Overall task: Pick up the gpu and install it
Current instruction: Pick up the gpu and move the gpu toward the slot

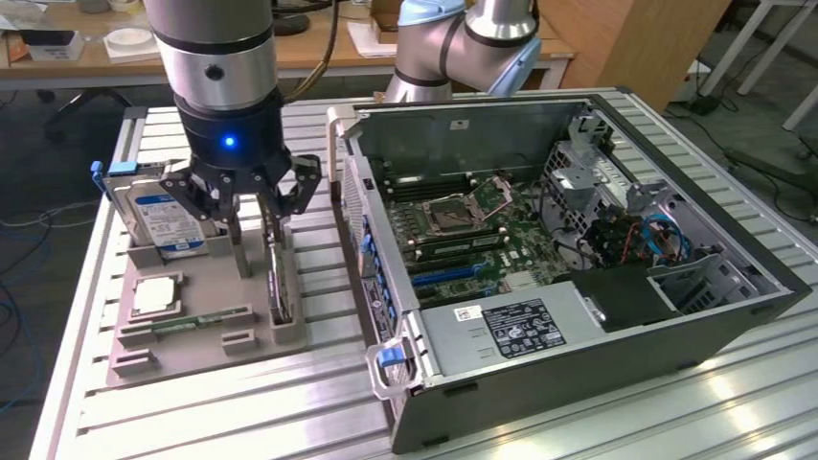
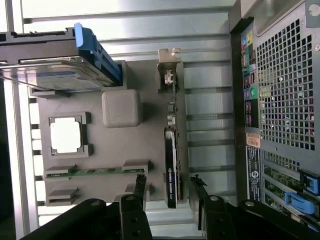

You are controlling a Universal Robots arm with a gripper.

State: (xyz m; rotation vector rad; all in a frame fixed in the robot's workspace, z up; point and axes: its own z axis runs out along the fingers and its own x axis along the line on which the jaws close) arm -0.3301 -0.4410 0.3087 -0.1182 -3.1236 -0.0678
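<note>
Gpu (image 2: 171,165), thin green card with dark cooler face, stands on edge beneath spread, empty fingers (image 2: 140,187).

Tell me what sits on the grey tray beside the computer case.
The tray holds the gpu standing on edge, a hard drive, a processor and a memory stick. The open gripper straddles the gpu; the card's bottom edge is hidden in its slot.

You have the gpu (image 1: 276,278) standing on edge in a grey tray (image 1: 192,359) on the desk (image 1: 230,422), with a narrow gap along each face; the spread fingers (image 2: 140,189) straddle it. On one side a raised grey block (image 2: 121,108) and the upright hard drive (image 1: 167,216) crowd the gap. On the other, the computer case (image 1: 623,357) wall rises near. The case is uncovered from above.
</note>
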